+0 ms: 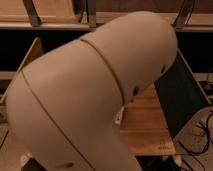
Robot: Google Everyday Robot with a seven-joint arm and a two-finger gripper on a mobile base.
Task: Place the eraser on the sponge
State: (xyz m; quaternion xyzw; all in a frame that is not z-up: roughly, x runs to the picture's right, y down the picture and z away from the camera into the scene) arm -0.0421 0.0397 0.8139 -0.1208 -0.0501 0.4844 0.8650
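— Furniture noted?
— One table [147,125] with a top of pale wooden slats. A dark panel [182,97] stands along its right edge and a light wooden side board [29,56] along its left.
— Behind it?
— A wooden shelf rail [55,23] crosses the top, with slanted metal struts [31,11] above it. Under the rail is a dark recess [15,47].
— Floor and light?
— Pale floor [195,157] at the lower right, with dark cables [202,132] lying on it. The lighting is warm and dim.
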